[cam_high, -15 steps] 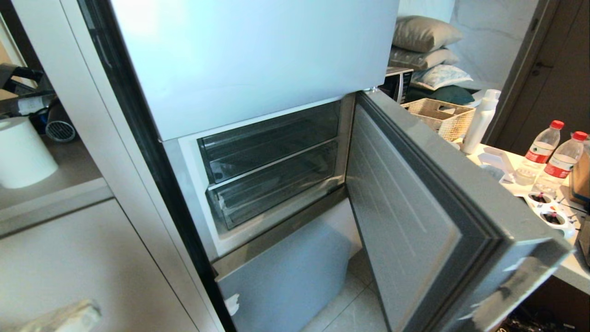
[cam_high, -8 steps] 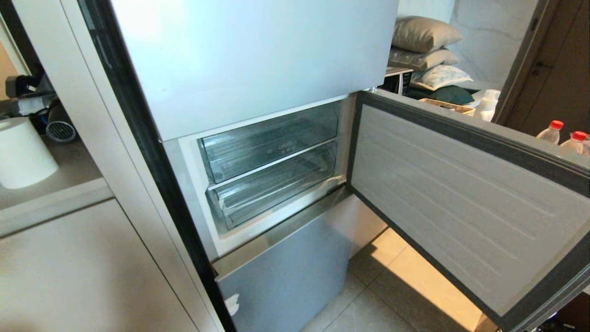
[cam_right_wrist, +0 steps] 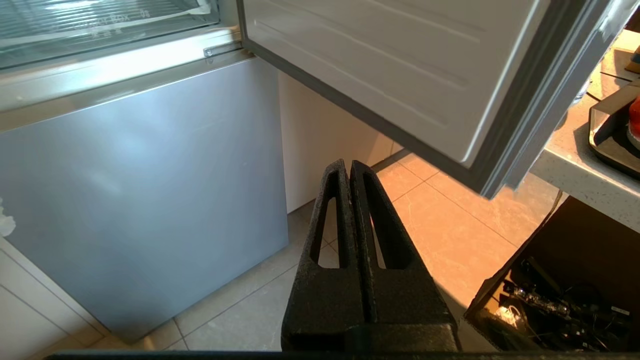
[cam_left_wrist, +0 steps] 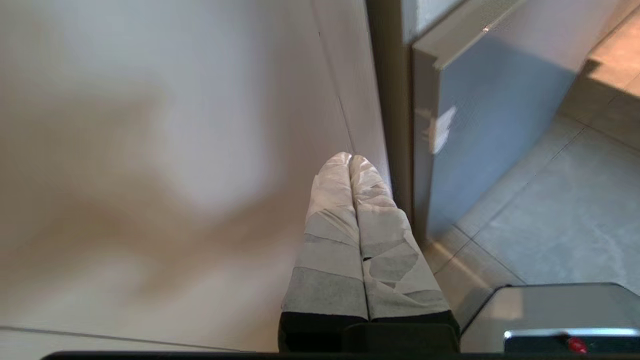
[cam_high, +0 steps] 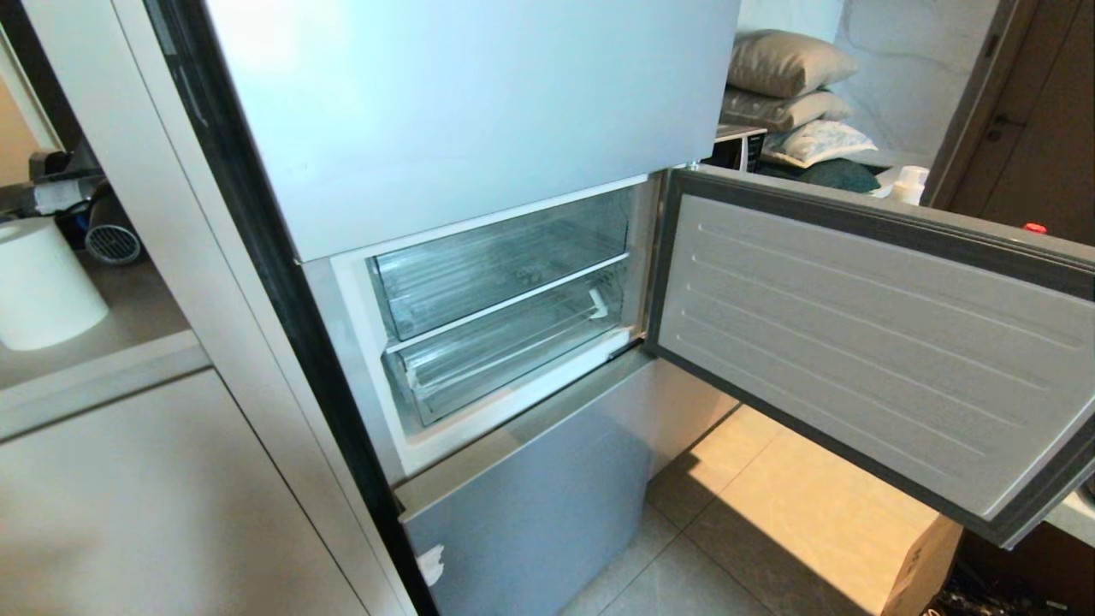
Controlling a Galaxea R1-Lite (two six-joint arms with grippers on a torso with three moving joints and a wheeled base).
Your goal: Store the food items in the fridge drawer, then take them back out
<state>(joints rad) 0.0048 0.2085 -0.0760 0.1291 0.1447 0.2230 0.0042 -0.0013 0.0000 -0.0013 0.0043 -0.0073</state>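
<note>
- Our left gripper (cam_left_wrist: 350, 162) is pressed closed and empty, low beside the cabinet panel (cam_left_wrist: 175, 150); right gripper (cam_right_wrist: 348, 170) likewise closed, parked near the floor.
- Fridge door (cam_high: 864, 342) swung wide.
- Fridge drawer (cam_high: 513, 346) sits fully pushed in, under the upper bin (cam_high: 505, 265).
- No food items in view.
- Next we hook the drawer's front lip and pull straight.

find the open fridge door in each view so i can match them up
Head view: the open fridge door fills the right side, inner face showing.
Left wrist view: not in it.
Right wrist view: same door across the top right, above the floor tiles.
Shared landmark: the grey lower fridge door.
</note>
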